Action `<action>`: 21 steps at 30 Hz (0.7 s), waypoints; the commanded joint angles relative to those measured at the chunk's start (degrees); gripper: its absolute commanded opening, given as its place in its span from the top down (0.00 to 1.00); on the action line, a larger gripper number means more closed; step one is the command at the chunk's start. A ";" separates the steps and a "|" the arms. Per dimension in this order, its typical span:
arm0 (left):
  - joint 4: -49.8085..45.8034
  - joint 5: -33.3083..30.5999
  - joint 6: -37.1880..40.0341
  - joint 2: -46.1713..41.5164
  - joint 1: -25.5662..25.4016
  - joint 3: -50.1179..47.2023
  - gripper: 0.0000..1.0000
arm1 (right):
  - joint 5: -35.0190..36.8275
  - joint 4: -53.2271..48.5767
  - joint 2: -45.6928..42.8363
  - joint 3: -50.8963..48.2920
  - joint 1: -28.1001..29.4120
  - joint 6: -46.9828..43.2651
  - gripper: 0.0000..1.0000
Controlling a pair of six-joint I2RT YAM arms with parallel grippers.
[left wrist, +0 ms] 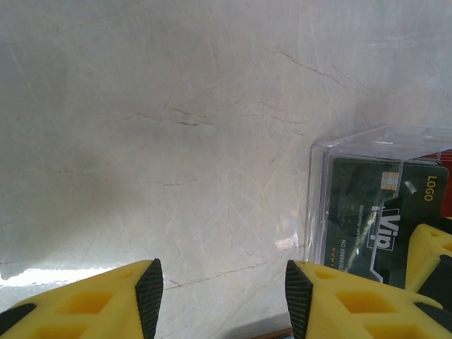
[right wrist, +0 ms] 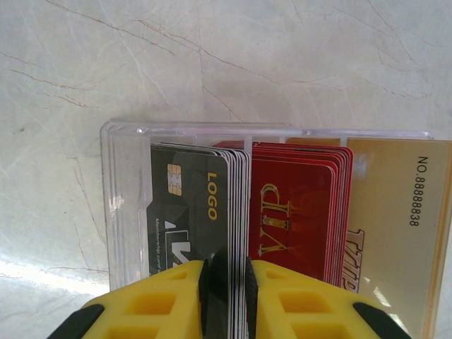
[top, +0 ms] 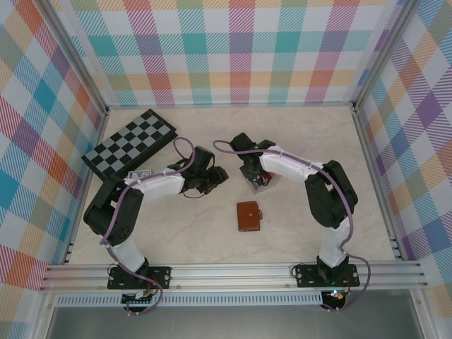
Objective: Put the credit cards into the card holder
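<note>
- Chessboard (top: 131,145): folding board at the far left of the tabletop (top: 212,244), well apart from the work.
- Left claw (left wrist: 222,289): released, with bare tabletop between its pads. It sits just left of the clear tray (left wrist: 318,205).
- Card holder (top: 248,215): reddish-brown and folded shut, lying flat between the two arms. It is nearer the bases than either claw, and its snap tab faces right.
- Right claw (right wrist: 229,282): closing on the edges of the black credit cards (right wrist: 198,198), which are in the tray with red and tan stacks to their right.
- Governing relation: the holder lies just base-ward of the right claw, which is the nearer arm. It appears to need opening first.
- Legible writing: "LOGO" and part of "VIP" on the black card, "VIP" on the red, "NO.88888838" on the tan.
</note>
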 commanded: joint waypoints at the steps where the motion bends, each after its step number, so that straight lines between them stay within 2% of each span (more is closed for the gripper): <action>1: 1.15 0.46 -0.43 0.70 0.45 0.85 0.49 | -0.05 -1.64 -1.23 -0.67 -0.56 0.15 0.79; 13: 1.11 0.82 -0.30 1.04 0.45 1.13 0.49 | 1.40 -1.87 -4.10 -0.38 -0.60 -0.87 0.87; 21: 1.25 1.13 -0.29 1.35 0.45 1.41 0.49 | -2.65 -3.47 -4.97 0.59 -0.62 0.11 0.92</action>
